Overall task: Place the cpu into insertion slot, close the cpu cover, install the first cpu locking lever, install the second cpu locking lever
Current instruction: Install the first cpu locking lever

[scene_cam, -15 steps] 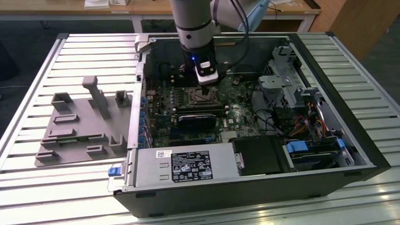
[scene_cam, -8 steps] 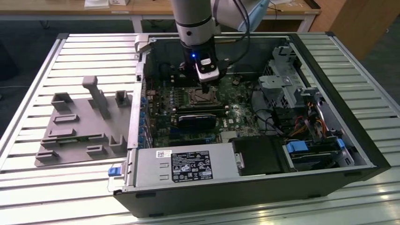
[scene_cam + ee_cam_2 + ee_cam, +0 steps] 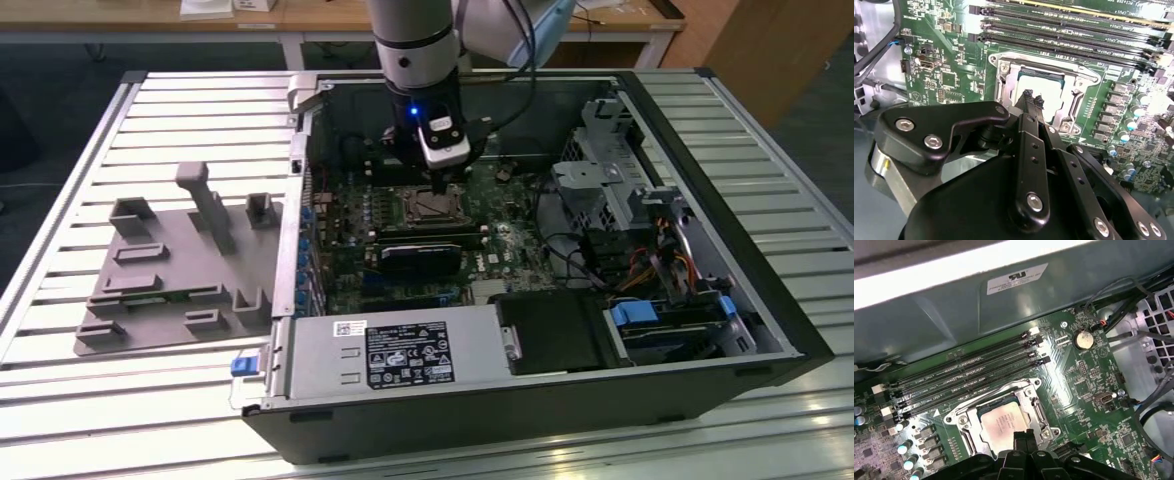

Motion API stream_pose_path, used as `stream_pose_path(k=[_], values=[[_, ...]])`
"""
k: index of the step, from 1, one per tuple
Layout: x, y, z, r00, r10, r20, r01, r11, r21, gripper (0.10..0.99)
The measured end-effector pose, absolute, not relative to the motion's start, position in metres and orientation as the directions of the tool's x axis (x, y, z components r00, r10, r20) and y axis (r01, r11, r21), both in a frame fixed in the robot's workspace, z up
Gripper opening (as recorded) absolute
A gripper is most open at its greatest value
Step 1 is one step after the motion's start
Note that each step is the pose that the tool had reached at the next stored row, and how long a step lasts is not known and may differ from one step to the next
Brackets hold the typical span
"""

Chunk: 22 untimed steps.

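Second wrist view: gripper (image 3: 1033,101) fingers pinched together, empty, tips over the cpu's (image 3: 1041,90) near edge, cpu cover (image 3: 1081,97) framing it.

You have one open computer case (image 3: 534,420), one green motherboard (image 3: 949,65), one cpu (image 3: 1001,422) seated in one insertion slot (image 3: 971,437), one cpu cover (image 3: 1039,412), several long memory slots (image 3: 969,375), one coin battery (image 3: 1083,339), one gripper (image 3: 1033,101) and one grey fixture tray (image 3: 160,290).

A slatted metal table (image 3: 80,180) carries a computer case (image 3: 534,420) (open) and a grey fixture (image 3: 174,290).
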State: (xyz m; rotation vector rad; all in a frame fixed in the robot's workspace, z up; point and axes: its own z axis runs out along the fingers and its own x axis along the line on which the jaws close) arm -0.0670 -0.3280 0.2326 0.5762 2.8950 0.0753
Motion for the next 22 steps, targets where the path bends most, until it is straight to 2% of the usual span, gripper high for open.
stream_pose_path(k=[11,22], values=[[-0.067,-0.328,0.250,-0.911,0.372,-0.176,0.363,0.928,0.081,0.102],[-0.067,-0.328,0.250,-0.913,0.369,-0.172,0.361,0.929,0.077,0.102]])
